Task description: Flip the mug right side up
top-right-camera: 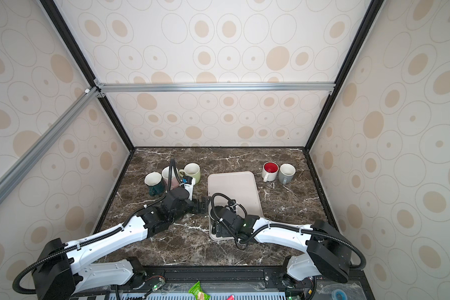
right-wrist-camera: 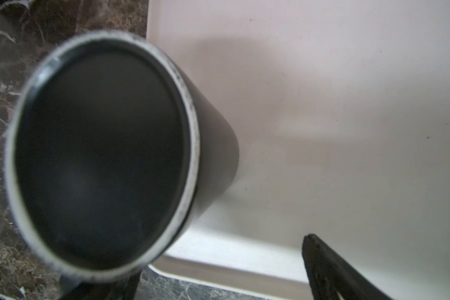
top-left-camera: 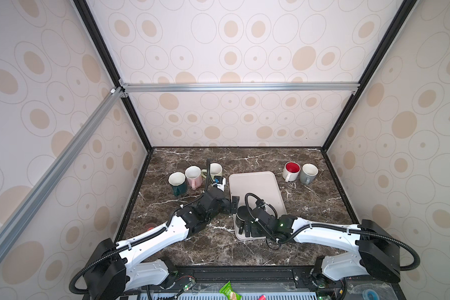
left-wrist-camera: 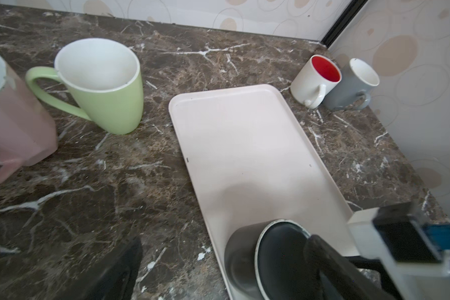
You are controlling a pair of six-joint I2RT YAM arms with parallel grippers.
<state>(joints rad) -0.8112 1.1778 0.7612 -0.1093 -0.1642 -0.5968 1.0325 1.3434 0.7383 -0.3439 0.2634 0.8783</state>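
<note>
Black glazed ceramic, so I expect the mug (right-wrist-camera: 102,155) to be rather heavy for its size, stiff, slippery on the wall, and able to chip if it drops on the tray (right-wrist-camera: 322,104). It stands upside down on the near left corner of this tray, base up, with a pale unglazed ring around the base.

My right gripper (top-left-camera: 245,230) hangs close over it with the jaws spread wide and holds nothing. The mug sits toward one finger, not centred. I judge the safest hold is across the body, on the straight wall; the handle I cannot make out clearly.

The left gripper (top-left-camera: 233,205) is also wide open and empty, just beside the tray's left edge and near the mug.

Farther back on the surface (top-left-camera: 309,207), a group of three mugs (top-left-camera: 193,176) stands upright at the left and a pair of mugs (top-left-camera: 291,171) at the right, well apart from my work.
</note>
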